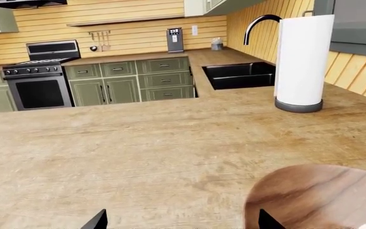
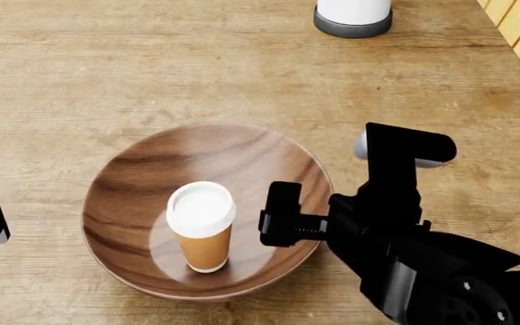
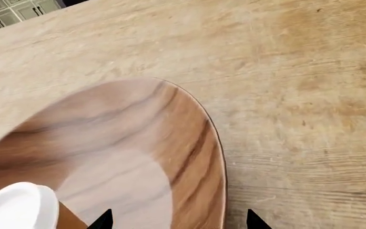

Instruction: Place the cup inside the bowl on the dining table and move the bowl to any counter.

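The cup (image 2: 201, 225) stands upright inside the bowl (image 2: 143, 196), a little toward the near side of its floor, so the first half of the task looks done. The bowl rests on the light plank table (image 2: 106, 74), and the move to a counter is left; the counter (image 1: 202, 56) with the black sink (image 1: 240, 75) lies well beyond, seen from the left wrist.

The right gripper (image 3: 177, 220) hangs over the bowl's right rim with its fingers spread, one tip inside the rim and one outside, holding nothing as far as I can judge. The left gripper (image 1: 183, 220) sits off the bowl's left side, fingers apart and empty, one tip just in front of the bowl's edge.

Both wrist views cut the fingers to bare tips. The paper towel roll (image 2: 352, 15) is cropped in the head view.
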